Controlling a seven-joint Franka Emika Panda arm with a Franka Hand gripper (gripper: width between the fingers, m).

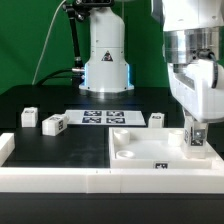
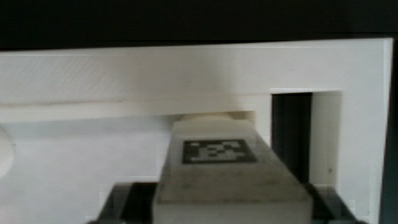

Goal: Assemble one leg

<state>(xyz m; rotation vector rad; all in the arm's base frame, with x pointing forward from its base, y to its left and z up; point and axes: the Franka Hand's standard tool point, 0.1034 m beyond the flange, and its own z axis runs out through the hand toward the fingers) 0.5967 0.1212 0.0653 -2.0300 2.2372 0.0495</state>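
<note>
Leg (image 2: 217, 160), tagged and white, sits pinched in the gripper (image 1: 197, 136) over the large white panel (image 1: 160, 152) at the exterior view's right, while three alike legs (image 1: 53, 124) and the marker board (image 1: 104, 117) rest on the black table (image 1: 70, 150) before a green backdrop.

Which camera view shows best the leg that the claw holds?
The wrist view: the leg fills the picture and its marker tag is clear, against the white panel. The exterior view shows most of it, low in the claw.
</note>
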